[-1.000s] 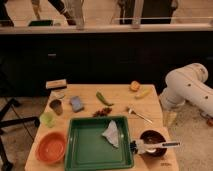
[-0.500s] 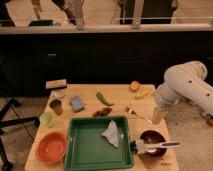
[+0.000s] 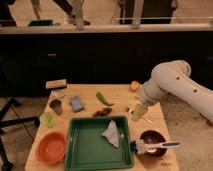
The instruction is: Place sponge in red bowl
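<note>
The sponge (image 3: 76, 103), a small light-blue block, lies flat on the wooden table (image 3: 120, 93) at its left middle. At the front left corner stands the empty orange-red bowl (image 3: 51, 147), below and left of the sponge. My gripper (image 3: 139, 112) hangs at the end of the white arm coming in from the right. It points down over the table's right half, well to the right of the sponge. Its fingers stand open with nothing between them.
A green tray (image 3: 80, 150) holding a pale cloth (image 3: 112, 133) fills the front middle. A dark bowl (image 3: 152, 142) with a utensil sits front right. A wooden block (image 3: 56, 84), two small cups (image 3: 56, 106), a green pepper (image 3: 104, 98) and an orange fruit (image 3: 135, 86) are spread around.
The arm has swung left from the table's right edge, bringing the gripper over the tabletop. Nothing on the table has moved.
</note>
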